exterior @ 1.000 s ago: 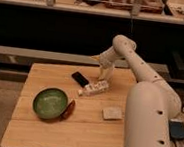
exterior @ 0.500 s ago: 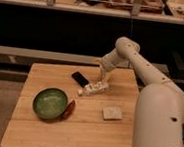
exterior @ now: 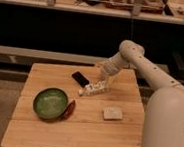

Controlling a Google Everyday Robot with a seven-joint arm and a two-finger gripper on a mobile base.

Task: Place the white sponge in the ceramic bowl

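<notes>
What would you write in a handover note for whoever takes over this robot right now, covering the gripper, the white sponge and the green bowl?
Gripper: at the back of the wooden table, high over the long white bar, away from the sponge.
White sponge: flat on the table, nearer the front, apart from the bowl.
Ceramic bowl: green, upright on the picture's left, nothing in it; a red item lies by its rim.
Done: nothing yet. Left: reach the sponge, grasp it, carry it to the bowl, release.

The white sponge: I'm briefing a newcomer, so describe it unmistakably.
On the wooden table, look right of the green ceramic bowl, nearer the camera than the gripper by the long white bar. The white sponge is the flat squarish beige pad.
</notes>
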